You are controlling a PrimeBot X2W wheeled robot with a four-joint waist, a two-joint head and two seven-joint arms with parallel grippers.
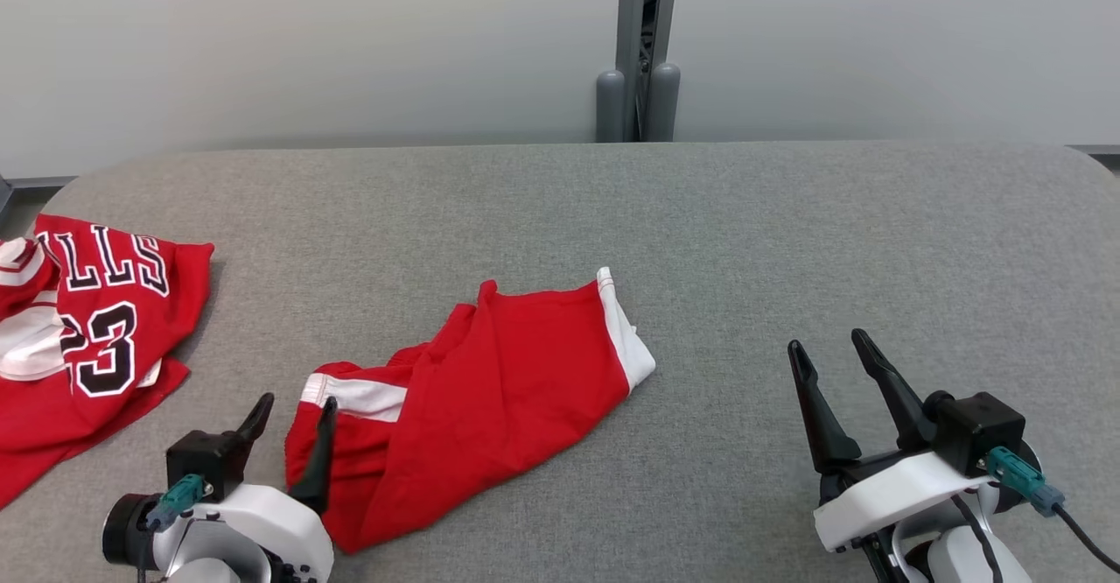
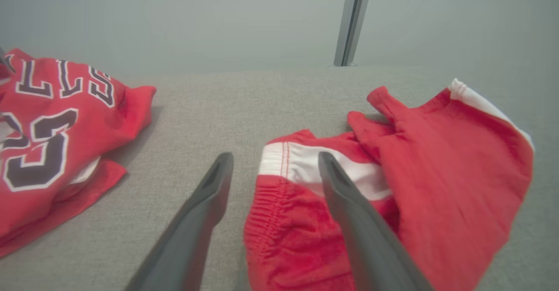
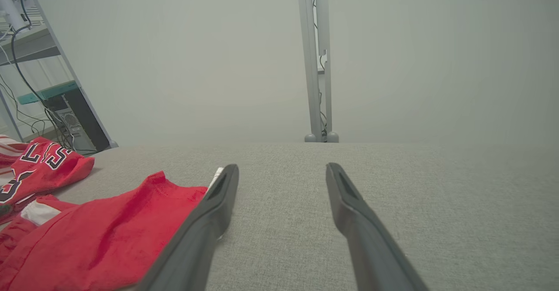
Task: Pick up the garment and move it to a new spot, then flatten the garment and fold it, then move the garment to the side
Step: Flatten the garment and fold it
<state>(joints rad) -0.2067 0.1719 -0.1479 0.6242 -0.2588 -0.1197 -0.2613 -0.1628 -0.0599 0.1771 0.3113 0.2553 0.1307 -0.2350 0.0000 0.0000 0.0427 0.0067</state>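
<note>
At the far left of the grey bench (image 1: 787, 233) a red jersey (image 1: 96, 338) with black numerals lies rumpled, running off the head view's edge. Just right of it the left end effector (image 1: 297, 403) hangs low with its fingers apart and nothing clamped. One finger is over bare bench and the other over the elastic waistband end of the red shorts (image 1: 499, 382); whether that finger touches the cloth I cannot tell. The shorts, which I take to be the garment in hand, lie near the bench's front edge, left of centre. They are crumpled, with one leg lapped over the other and the white-trimmed hem pointing right. Well apart from them, over bare bench at the right, the right end effector (image 1: 827, 342) also has its fingers spread and holds nothing.

The main risk is a grab through several layers. The cloth is doubled at the waistband, so a pinch there may catch both sides and flattening would press the folds in. A pull from the left alone would probably bunch the shorts rather than spread them, since the right arm is far from the hem. The jersey lies near enough that a sweep or drop toward the left could snag or cover it. The bench's cloth cover may also grip the fabric and drag in wrinkles.
</note>
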